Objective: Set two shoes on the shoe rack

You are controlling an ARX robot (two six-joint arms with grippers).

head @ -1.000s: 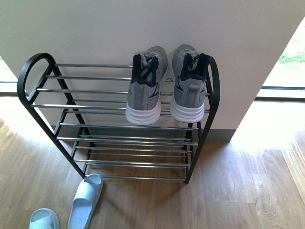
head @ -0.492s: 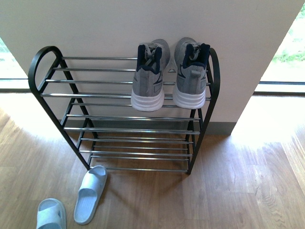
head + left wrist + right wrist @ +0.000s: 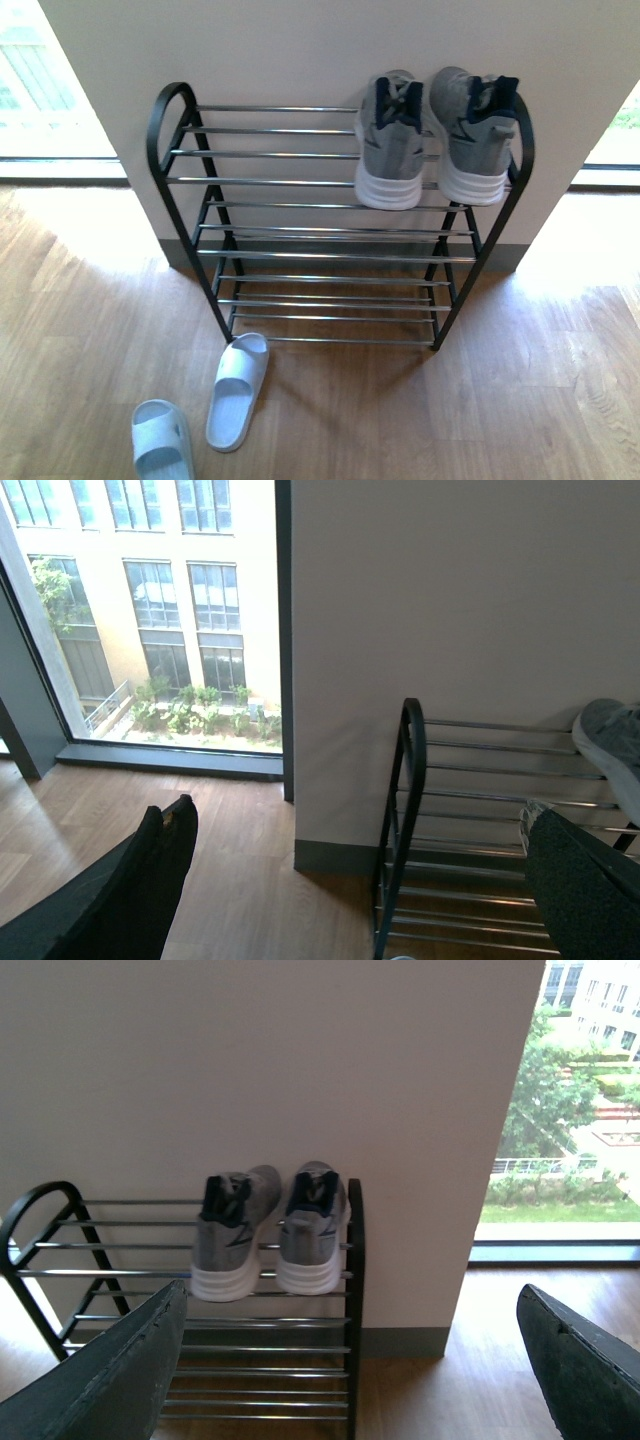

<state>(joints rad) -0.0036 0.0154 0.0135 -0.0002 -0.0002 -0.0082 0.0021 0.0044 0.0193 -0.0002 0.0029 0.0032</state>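
Front view: neither arm is in view. The shoe rack (image 3: 280, 181) stands against a white wall (image 3: 300, 50) on a wood floor (image 3: 520, 400).

The left sneaker (image 3: 392, 140) and right sneaker (image 3: 472, 135) sit side by side on the top tier at the rack's right end. Their toes point to the wall and their white heels overhang the front bar. One sandal (image 3: 238, 390) lies on the floor just in front of the rack's lower left corner. The other sandal (image 3: 162, 440) lies beside it, nearer the camera, and the two are not touching.

Left gripper (image 3: 357, 815): jaws spread wide, nothing held. Its dark fingers (image 3: 150, 880) touch nothing. The black end frame of the rack stands between them, well beyond the tips. The edge of a grey sneaker shows on the top tier, past one finger.

Right gripper (image 3: 350, 1292): jaws spread wide, nothing held. Both sneakers appear in the gap between its fingers (image 3: 120, 1370), well beyond the tips, with their heels toward the gripper. The rack's end post lines up with the middle of the gap. Neither finger touches the rack or a shoe.

Neither sandal can be made out from either wrist.
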